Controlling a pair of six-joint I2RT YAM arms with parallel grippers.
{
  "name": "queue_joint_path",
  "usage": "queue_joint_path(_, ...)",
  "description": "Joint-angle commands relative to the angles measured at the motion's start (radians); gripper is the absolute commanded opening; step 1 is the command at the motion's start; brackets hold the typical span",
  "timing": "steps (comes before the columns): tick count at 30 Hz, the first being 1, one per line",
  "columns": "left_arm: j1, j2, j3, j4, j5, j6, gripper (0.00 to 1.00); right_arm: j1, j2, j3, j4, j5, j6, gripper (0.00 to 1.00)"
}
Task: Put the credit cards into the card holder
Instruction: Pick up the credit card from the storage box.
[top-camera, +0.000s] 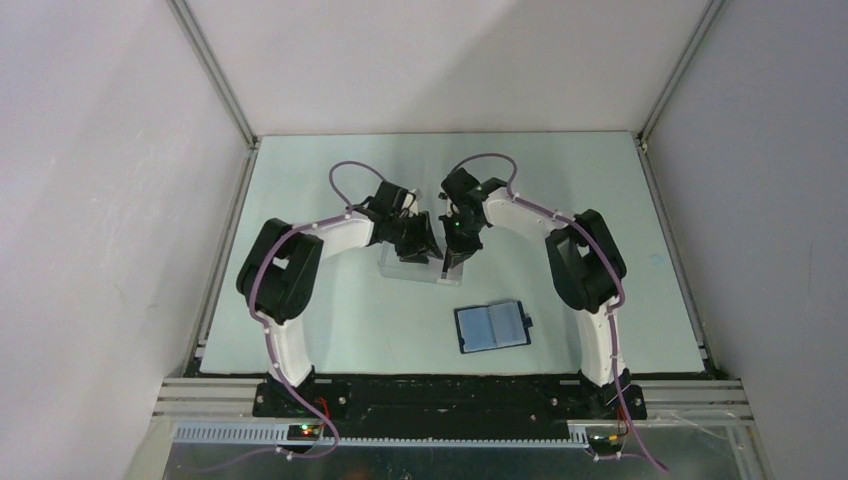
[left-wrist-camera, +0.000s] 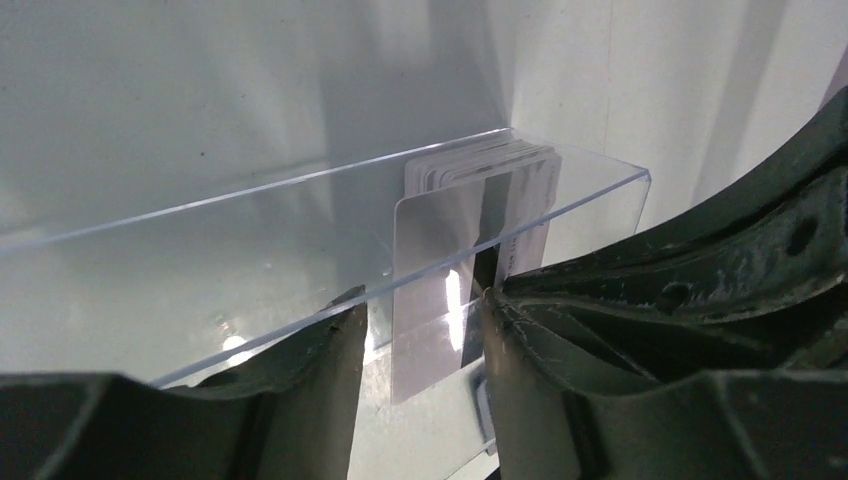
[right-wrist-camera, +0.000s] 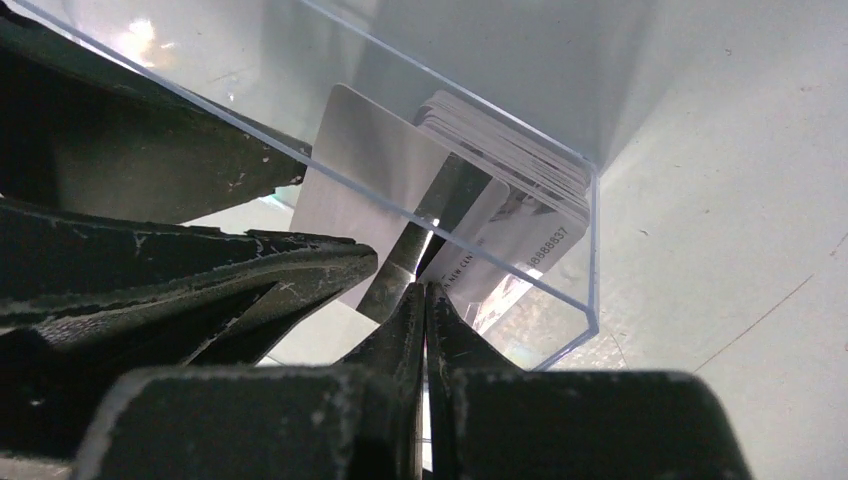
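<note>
Cards (left-wrist-camera: 490, 170) in a mid-table box (left-wrist-camera: 200, 200); picking one: left gripper (left-wrist-camera: 418, 305) spread astride it, right gripper (right-wrist-camera: 425, 292) pressed shut. Next, lift toward holder (top-camera: 492, 326).

Pale credit cards (left-wrist-camera: 500, 175) upright; card holder (top-camera: 492, 326) open.

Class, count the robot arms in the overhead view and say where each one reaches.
2. The left arm bends in from the left to the clear tray. The right arm bends in from the right to the same tray. None seems hidden.
</note>
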Motion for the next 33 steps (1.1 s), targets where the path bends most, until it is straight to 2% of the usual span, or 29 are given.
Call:
queue_joint_path(1, 0.006, 0.022, -0.012, 0.064, 0.060, -0.020, 0.49, 0.006, 0.041, -0.004, -0.016, 0.038, -0.011, 0.00)
queue_joint_path(8, 0.006, -0.029, -0.036, 0.090, 0.078, -0.040, 0.35, 0.008, 0.049, -0.007, -0.013, 0.031, -0.008, 0.00)
queue_joint_path(12, 0.006, -0.065, -0.035, 0.091, 0.095, -0.046, 0.20, 0.008, 0.040, -0.007, -0.010, 0.028, -0.004, 0.00)
queue_joint_path(15, 0.006, -0.081, -0.033, 0.091, 0.095, -0.051, 0.02, 0.008, 0.027, -0.002, -0.006, 0.020, 0.000, 0.00)
queue_joint_path(20, 0.007, -0.122, -0.040, 0.092, 0.074, -0.060, 0.00, 0.004, -0.029, 0.001, 0.004, 0.004, 0.010, 0.05)
queue_joint_path(22, 0.007, -0.153, -0.046, 0.092, 0.062, -0.063, 0.00, 0.000, -0.072, 0.003, 0.004, -0.006, 0.013, 0.12)
queue_joint_path(27, 0.006, -0.271, -0.082, 0.091, 0.023, -0.084, 0.00, -0.026, -0.230, -0.038, 0.032, -0.038, 0.035, 0.45)
queue_joint_path(29, 0.006, -0.339, -0.102, 0.093, 0.008, -0.099, 0.00, -0.050, -0.336, -0.081, 0.057, -0.080, 0.057, 0.55)
queue_joint_path(33, 0.005, -0.518, -0.170, 0.156, 0.007, -0.173, 0.00, -0.123, -0.516, -0.219, 0.152, -0.213, 0.124, 0.67)
